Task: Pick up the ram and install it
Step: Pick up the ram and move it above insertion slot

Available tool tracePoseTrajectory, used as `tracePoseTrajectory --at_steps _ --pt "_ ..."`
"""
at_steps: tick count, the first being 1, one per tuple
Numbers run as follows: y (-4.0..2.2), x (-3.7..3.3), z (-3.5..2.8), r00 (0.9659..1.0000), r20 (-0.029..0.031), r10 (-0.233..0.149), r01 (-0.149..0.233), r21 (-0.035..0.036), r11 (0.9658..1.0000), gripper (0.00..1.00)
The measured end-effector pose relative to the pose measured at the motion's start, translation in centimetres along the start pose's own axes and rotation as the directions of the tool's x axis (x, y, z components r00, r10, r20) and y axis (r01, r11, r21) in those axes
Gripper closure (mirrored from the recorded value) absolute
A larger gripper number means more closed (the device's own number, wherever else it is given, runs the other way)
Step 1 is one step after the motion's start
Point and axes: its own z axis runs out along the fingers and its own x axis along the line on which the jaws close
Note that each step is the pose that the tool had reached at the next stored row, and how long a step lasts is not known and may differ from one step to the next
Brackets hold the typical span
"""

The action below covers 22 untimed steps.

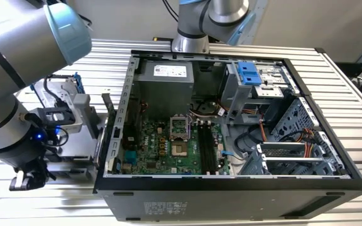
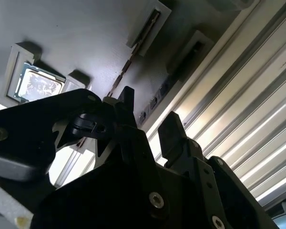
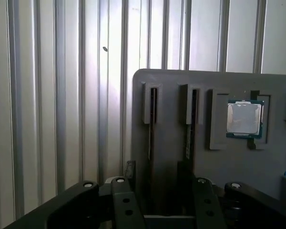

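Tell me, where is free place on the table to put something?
Free: ribbed aluminium table on the exterior view's right of the open black computer case, and beside the grey plastic holder in the first wrist view. Crowded: inside the case; around the holder's dark ram sticks, by the open gripper.

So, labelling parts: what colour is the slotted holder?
The holder is grey, clearest in the first wrist view.

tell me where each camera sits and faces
Exterior view: off the grey robot arm, which shows at the exterior view's left, looking down into the open black computer case.
First wrist view: on the arm, facing the flat grey parts tray past the open black pincer.
Second wrist view: on the arm, behind the pincer, facing the tray.
Both wrist views share pincer, tray, thin dark ram stick.
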Motion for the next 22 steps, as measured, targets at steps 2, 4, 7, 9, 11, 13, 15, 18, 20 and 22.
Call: tracePoseTrajectory --at_steps 2,4,7,9,11,13,15,18,20,22 --pt "-0.01 0.02 0.25 1.0 0.0001 0.0 0.0 0.0 1.0 0.0" --pt "-0.01 0.04 0.43 1.0 0.0001 0.0 0.0 -0.0001 1.0 0.0" --pt "-0.01 0.06 0.56 1.0 -0.0001 0.0 0.0 -0.0003 1.0 0.0" --pt "-0.01 0.06 0.56 1.0 -0.0001 0.0 0.0 -0.0003 1.0 0.0" --pt "-0.01 0.06 0.58 1.0 0.0001 0.0 0.0 -0.0001 1.0 0.0" --pt "-0.02 0.06 0.58 1.0 0.0 0.0 0.0 -0.0002 1.0 1.0" --pt "-0.02 0.06 0.58 1.0 0.0 0.0 0.0 -0.0002 1.0 1.0" --pt "-0.01 0.06 0.58 1.0 0.0 0.0 0.0 -0.0002 1.0 1.0" --pt "-0.01 0.06 0.59 1.0 0.0 0.0 0.0 -0.0002 1.0 1.0" --pt "-0.01 0.06 0.59 1.0 0.0 0.0 0.0 -0.0001 1.0 1.0"
